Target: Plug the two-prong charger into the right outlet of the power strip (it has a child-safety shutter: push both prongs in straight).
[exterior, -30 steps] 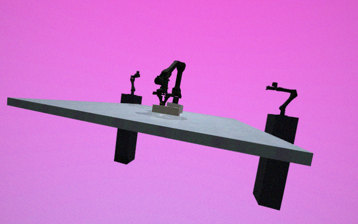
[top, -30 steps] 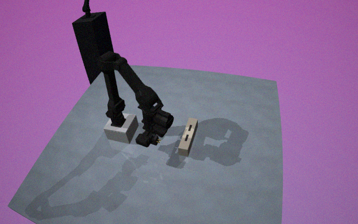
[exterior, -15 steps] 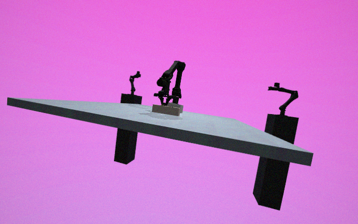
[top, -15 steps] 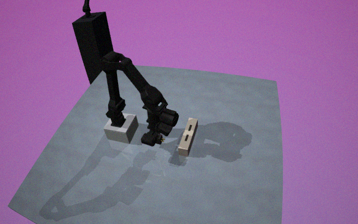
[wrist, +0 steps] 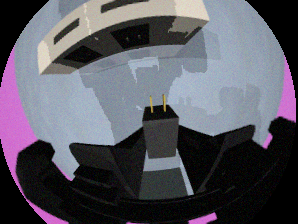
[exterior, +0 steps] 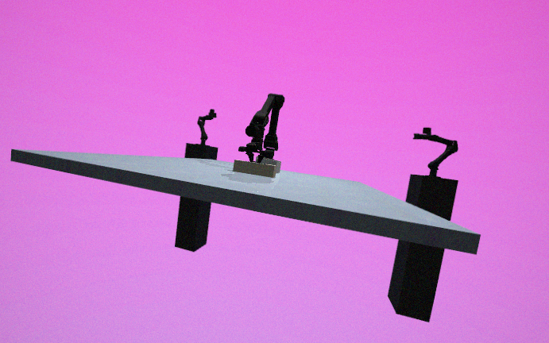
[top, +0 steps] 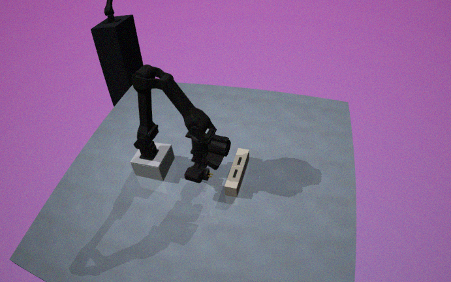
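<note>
The charger [top: 205, 174] [wrist: 160, 137] is a small dark block with two gold prongs. My gripper [top: 202, 174] [wrist: 158, 127] is shut on it, one finger on each side. The prongs point toward the power strip [top: 232, 184] [exterior: 253, 168] [wrist: 95, 25], with a gap between. The strip is a long beige bar with two dark outlets on its near face. In the wrist view the right outlet [wrist: 131, 37] shows two small holes, and the prongs stand a little to its right. The left outlet [wrist: 82, 54] is farther off. Whether the charger touches the table cannot be told.
The arm stands on a light grey block [top: 148, 170] behind the gripper, on the grey table [top: 272, 228]. Two other arms stand on dark pillars [exterior: 431, 200] [exterior: 194, 221] beyond the table edges. Shadows of the arm fall around the strip.
</note>
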